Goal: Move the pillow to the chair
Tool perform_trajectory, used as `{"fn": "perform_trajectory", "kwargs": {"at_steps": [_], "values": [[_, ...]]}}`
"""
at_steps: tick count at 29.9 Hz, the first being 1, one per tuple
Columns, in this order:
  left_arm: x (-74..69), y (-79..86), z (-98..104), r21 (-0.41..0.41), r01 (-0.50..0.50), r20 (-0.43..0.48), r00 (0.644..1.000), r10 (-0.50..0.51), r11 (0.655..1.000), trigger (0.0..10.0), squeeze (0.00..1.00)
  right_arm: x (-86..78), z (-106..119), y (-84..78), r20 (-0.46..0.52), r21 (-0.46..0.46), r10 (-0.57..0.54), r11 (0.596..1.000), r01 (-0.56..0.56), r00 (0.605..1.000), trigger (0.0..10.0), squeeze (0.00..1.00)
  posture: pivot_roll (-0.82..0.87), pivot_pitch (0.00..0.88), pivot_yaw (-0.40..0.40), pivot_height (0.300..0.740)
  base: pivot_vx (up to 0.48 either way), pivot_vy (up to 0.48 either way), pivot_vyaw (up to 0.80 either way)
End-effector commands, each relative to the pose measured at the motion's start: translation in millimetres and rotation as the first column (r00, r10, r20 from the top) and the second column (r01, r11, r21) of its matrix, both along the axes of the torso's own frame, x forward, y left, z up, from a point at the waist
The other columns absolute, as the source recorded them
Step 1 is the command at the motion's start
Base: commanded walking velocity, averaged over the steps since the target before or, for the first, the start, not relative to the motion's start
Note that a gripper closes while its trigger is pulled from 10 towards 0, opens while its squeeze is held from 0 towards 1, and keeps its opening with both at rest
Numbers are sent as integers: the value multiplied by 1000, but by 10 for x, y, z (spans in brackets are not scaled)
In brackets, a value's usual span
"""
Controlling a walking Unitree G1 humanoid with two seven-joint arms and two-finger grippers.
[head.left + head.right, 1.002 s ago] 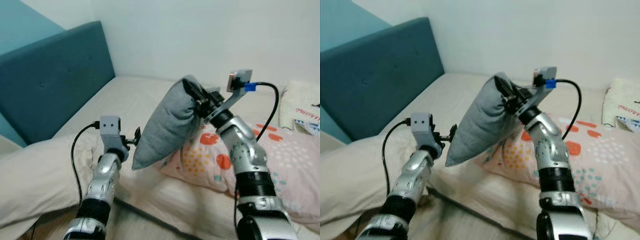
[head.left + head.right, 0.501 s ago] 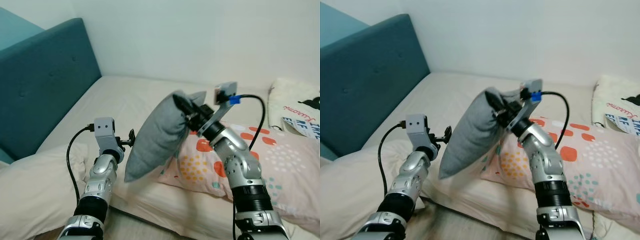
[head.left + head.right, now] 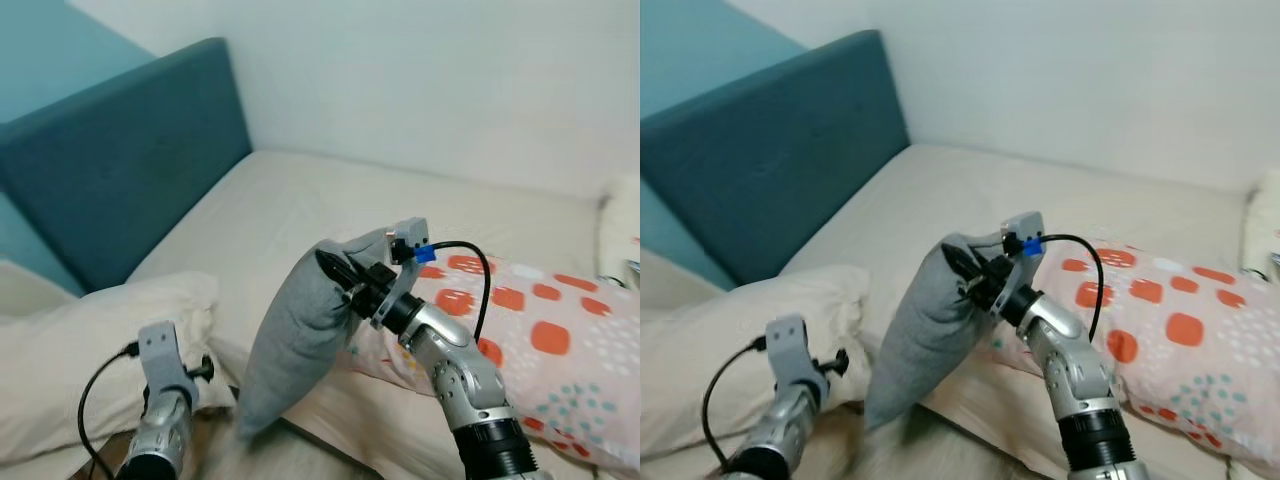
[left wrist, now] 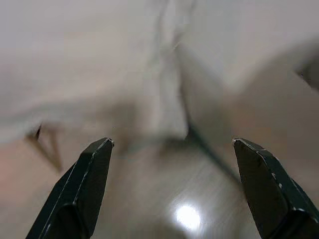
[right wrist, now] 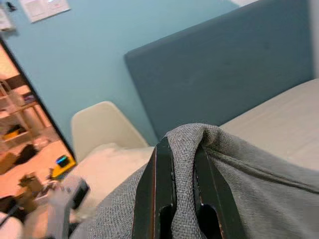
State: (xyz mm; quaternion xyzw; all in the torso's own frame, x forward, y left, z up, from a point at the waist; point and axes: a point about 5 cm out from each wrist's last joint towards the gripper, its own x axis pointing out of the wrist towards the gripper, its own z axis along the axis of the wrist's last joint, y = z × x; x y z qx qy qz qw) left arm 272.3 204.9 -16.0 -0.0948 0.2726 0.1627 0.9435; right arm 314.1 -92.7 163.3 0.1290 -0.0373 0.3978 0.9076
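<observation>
Your right claw (image 3: 965, 278) is pinched tight on a top fold of the grey pillow (image 3: 295, 345), which hangs over the bed (image 3: 290, 215) edge, your left claw (image 4: 172, 186) is wide open and empty, and the white chair (image 5: 102, 129) is yet to reach.

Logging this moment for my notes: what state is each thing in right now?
Grey fabric pillow: lifted, hanging from its pinched top edge.
Right gripper: fingers shut on the pillow's edge.
Left gripper: open, holding nothing, low beside the bed.
Spotted pink pillow: lying flat on the bed.
Cream pillow: lying on the chair.
</observation>
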Motion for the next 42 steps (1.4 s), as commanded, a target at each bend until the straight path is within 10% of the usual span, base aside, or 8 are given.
{"fn": "perform_trajectory", "kwargs": {"at_steps": [1,16,17,18,19,20,27,42], "values": [[-257,49,-234,-3,20,-136,990,-20,1000,10000,0,-48,186,101,85,27,49,998,-51,995,0,0,-12,0,84,740,0,0,800],[-1282,-23,-834,9,203,-544,823,-166,979,10000,0,-79,120,277,66,36,100,994,-102,993,0,0,-10,0,82,740,0,0,800],[-1340,-23,-856,5,209,-561,810,-170,978,10000,0,-80,-3,279,27,26,94,995,-95,995,4706,0,-10,0,80,740,0,0,800],[-1375,-24,-868,3,213,-572,802,-173,977,10000,0,-83,-90,279,1,19,90,996,-90,996,4706,0,-10,0,80,740,0,0,800],[-1375,-24,-868,3,213,-572,802,-173,977,10000,0,-83,-90,279,1,19,90,996,-90,996,4706,0,-10,0,80,740,0,0,800],[-1380,-29,-871,3,230,-574,797,-186,973,10000,0,-102,-247,268,-52,9,84,996,-83,995,9843,0,-6,0,79,740,0,0,800],[-1292,-34,-839,6,267,-542,811,-221,964,10000,0,-300,-787,330,-224,-42,101,993,-113,969,10000,0,6,0,89,740,0,0,800],[-1114,-59,-775,17,304,-512,821,-253,952,10000,0,-276,-588,501,-129,6,170,985,-170,977,10000,0,-4,0,107,740,0,-259,800]]}}
